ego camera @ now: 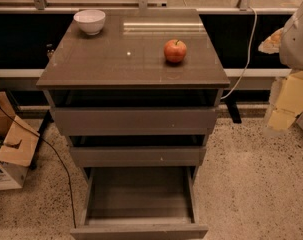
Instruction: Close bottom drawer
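The bottom drawer (139,231) of the grey-brown cabinet (133,59) is pulled far out toward me. Its plain flat front lies at the lower edge of the view and its bare grey floor (140,191) is exposed and empty. The middle drawer front (136,155) and the top drawer front (136,120) each stand slightly out from the frame. My gripper (287,104) shows as a blurred cream-yellow shape at the right edge, under the white arm (297,36). It is to the right of the cabinet at a height above the cabinet top and touches nothing.
A white bowl (89,21) and a red apple (175,51) sit on the cabinet top. A cardboard box (8,149) stands on the floor at the left, with a black cable (56,156) running past it. A white cable (247,54) hangs behind on the right.
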